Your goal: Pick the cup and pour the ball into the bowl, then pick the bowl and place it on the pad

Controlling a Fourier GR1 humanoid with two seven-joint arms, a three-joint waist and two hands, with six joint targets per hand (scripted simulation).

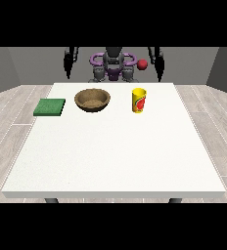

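cup: yellow cylindrical cup with red print [139, 100] upright on white table [110, 156], right of brown wooden bowl [92, 99] | handling: looks light, rigid; I'd grip mid-wall | my hands: raised, finger state unclear

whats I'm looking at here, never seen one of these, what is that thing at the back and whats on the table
The dark figure at the back is a humanoid robot with two arms. The camera stands across the white table and faces it, so its own left shows on your right. Both arms hang down at its sides behind the far edge: one hand at the view's left, one at the view's right. Neither holds anything.

On the table, from left to right: a flat green pad, a brown wooden bowl, and a yellow cup with a red mark. A small red ball shows in the air above the cup, level with the robot's waist.
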